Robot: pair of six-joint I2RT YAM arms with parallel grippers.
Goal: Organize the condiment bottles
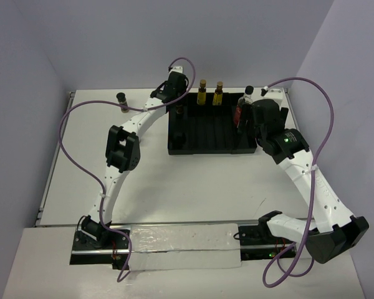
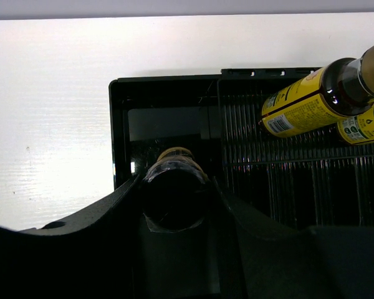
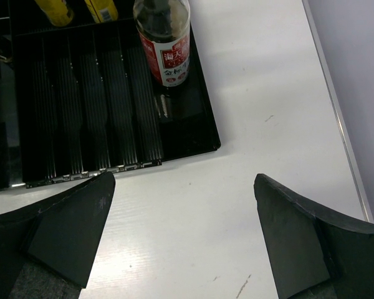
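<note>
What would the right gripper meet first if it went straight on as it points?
The right gripper would likely meet the bare table in front of the black tray; the red-labelled bottle stands farther on. Depth is unclear.

Two yellow bottles (image 1: 202, 93) stand at the far end of the tray (image 1: 212, 134), and a red-label bottle (image 3: 165, 43) stands at its right. A dark bottle (image 2: 174, 187) sits in the left pincer (image 2: 174, 182). A brown bottle (image 1: 121, 98) stands on the desk (image 1: 174, 187).

top: high overhead, whole table (image 1: 174, 187) | wrists: close, angled down, perhaps steeply | all share: tray (image 1: 213, 134)
</note>
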